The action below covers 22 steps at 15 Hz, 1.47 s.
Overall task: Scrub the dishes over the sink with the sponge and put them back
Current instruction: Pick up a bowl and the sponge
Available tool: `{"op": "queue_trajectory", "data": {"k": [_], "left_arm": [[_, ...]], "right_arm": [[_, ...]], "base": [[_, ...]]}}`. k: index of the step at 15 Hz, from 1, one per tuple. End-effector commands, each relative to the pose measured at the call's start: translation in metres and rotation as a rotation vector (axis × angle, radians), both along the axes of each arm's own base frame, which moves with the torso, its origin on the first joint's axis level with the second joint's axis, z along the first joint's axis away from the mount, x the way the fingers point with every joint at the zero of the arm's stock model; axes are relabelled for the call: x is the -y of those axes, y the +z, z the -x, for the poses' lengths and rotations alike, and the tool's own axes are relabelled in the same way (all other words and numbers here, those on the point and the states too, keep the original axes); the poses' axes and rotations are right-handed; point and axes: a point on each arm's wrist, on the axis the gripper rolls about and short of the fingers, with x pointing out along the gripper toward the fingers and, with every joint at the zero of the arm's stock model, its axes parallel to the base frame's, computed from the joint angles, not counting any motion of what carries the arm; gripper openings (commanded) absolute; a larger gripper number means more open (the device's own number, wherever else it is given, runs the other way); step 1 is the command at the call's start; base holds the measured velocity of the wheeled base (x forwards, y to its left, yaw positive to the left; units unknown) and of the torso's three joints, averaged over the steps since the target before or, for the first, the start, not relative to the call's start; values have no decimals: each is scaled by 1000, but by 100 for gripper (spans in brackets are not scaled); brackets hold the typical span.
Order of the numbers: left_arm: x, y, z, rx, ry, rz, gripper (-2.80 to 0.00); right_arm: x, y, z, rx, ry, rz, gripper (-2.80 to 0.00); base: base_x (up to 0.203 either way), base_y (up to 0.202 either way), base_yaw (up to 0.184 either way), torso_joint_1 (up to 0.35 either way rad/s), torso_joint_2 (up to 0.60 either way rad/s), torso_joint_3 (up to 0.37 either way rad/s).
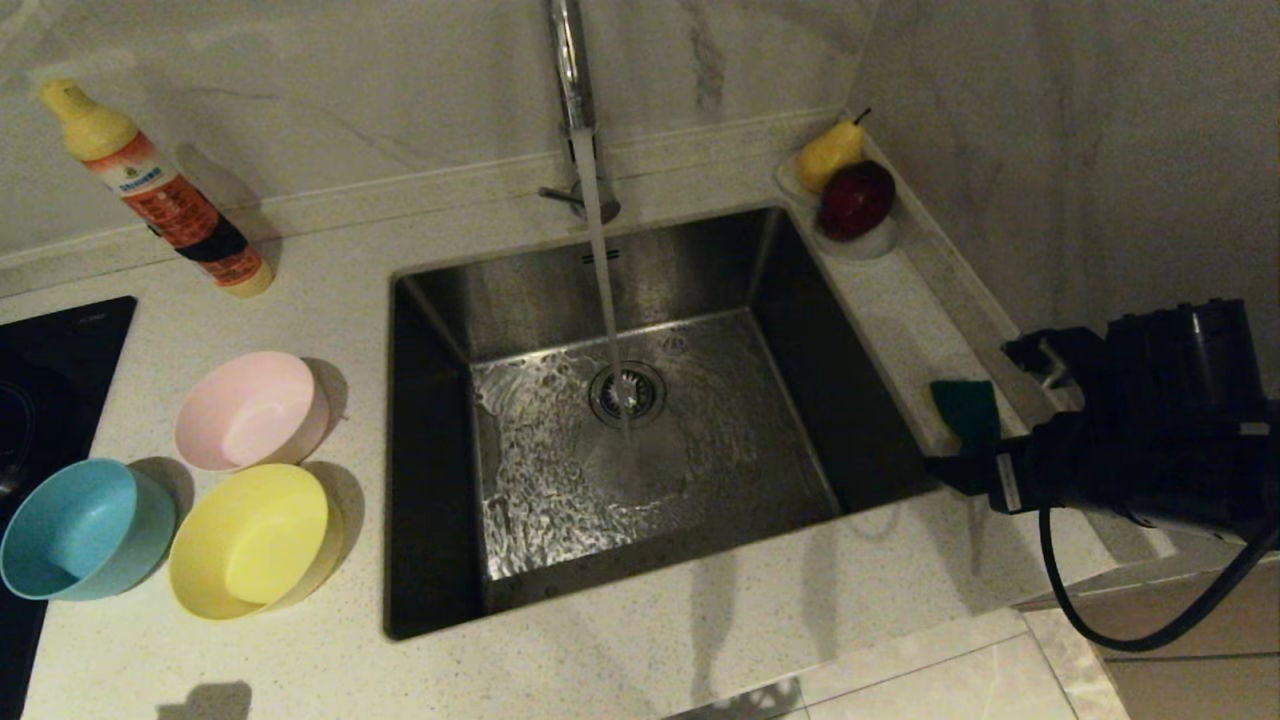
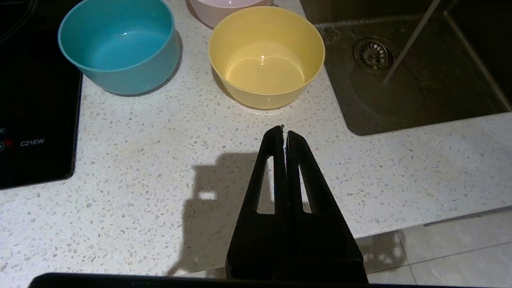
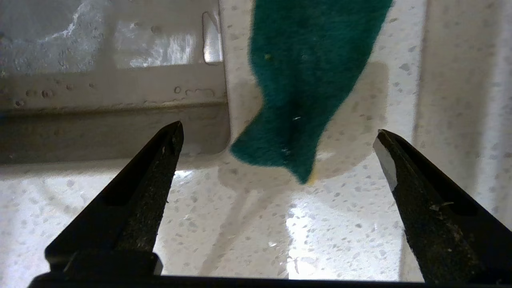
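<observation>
Three bowls stand on the counter left of the sink (image 1: 430,470): pink (image 1: 250,410), yellow (image 1: 250,540) and blue (image 1: 85,528). The sponge (image 1: 966,412) lies green side up on the narrow ledge right of the sink. My right arm (image 1: 1150,420) reaches toward it from the right. In the right wrist view the right gripper (image 3: 278,131) is open, low over the ledge, and the sponge (image 3: 308,72) lies just ahead of its tips, untouched. The left gripper (image 2: 283,130) is shut and empty above the counter's front edge, short of the yellow bowl (image 2: 266,56).
Water runs from the chrome tap (image 1: 568,60) onto the drain strainer (image 1: 627,392). A detergent bottle (image 1: 160,190) stands at the back left, a black stove top (image 1: 50,400) at the far left. A white dish with fruit (image 1: 850,190) sits on the ledge's far end, beside the wall.
</observation>
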Motion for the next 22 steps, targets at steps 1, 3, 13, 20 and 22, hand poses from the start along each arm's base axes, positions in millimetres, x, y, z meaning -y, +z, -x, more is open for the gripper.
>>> {"op": "queue_trajectory", "data": {"k": [1, 3, 13, 20, 22], "left_arm": [[0, -9, -3, -32, 1, 0, -280], [0, -9, -3, -32, -1, 0, -280], [0, -9, -3, -32, -1, 0, -280], [0, -9, -3, -32, 1, 0, -280], [0, -9, -3, -32, 0, 0, -280]], "right_arm": [[2, 2, -2, 7, -8, -3, 0], [2, 6, -2, 17, -7, -6, -280], [1, -1, -4, -12, -9, -3, -280], [4, 18, 12, 24, -5, -13, -280], [7, 36, 28, 41, 16, -25, -280]], "base": [[0, 0, 0, 0, 0, 0], [0, 0, 0, 0, 0, 0], [0, 0, 0, 0, 0, 0], [0, 0, 0, 0, 0, 0], [0, 0, 0, 0, 0, 0]]}}
